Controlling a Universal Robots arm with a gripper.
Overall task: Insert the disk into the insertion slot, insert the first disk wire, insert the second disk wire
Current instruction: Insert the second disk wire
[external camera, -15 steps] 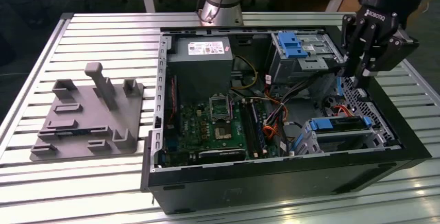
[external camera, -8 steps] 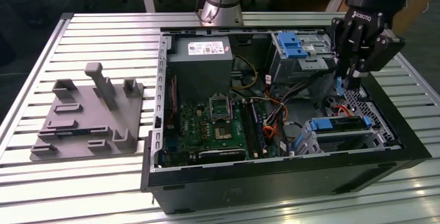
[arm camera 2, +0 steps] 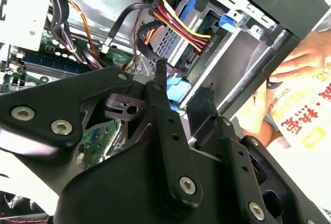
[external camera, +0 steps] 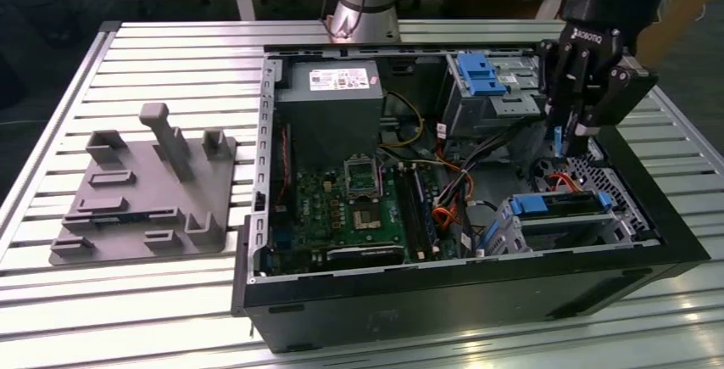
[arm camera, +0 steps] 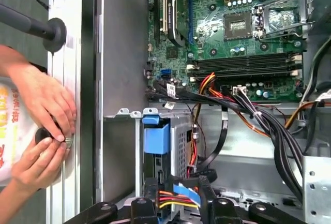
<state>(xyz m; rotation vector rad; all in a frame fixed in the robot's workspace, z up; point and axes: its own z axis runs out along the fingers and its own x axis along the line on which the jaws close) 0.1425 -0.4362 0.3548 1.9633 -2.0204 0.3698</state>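
The disk (external camera: 560, 206), silver in a blue carrier, lies flat in the insertion slot (external camera: 588, 172) of perforated metal at the case's near corner on the exterior view's right. My gripper (external camera: 574, 150) hangs just above that bay with its fingers pointing down. In both wrist views a short blue wire (arm camera 2: 176, 87) (arm camera: 184, 190) fills the gap between the fingers (arm camera 2: 163, 79), and the gripper (arm camera 2: 186, 79) (arm camera: 178, 185) is part open around it. A bundle of red, yellow and black wires (arm camera 2: 181, 25) runs past just beyond the fingertips, over the end of the disk's blue carrier (arm camera: 156, 138).
The open computer case (external camera: 453, 280) stands on a slatted table. Inside it are a motherboard (external camera: 351, 208), a power supply (external camera: 328, 89) and a taller grey cage with a blue latch (external camera: 481, 76). A grey fixture plate (external camera: 147, 191) lies beside the case. A person's hands (arm camera: 41, 131) rest outside its wall.
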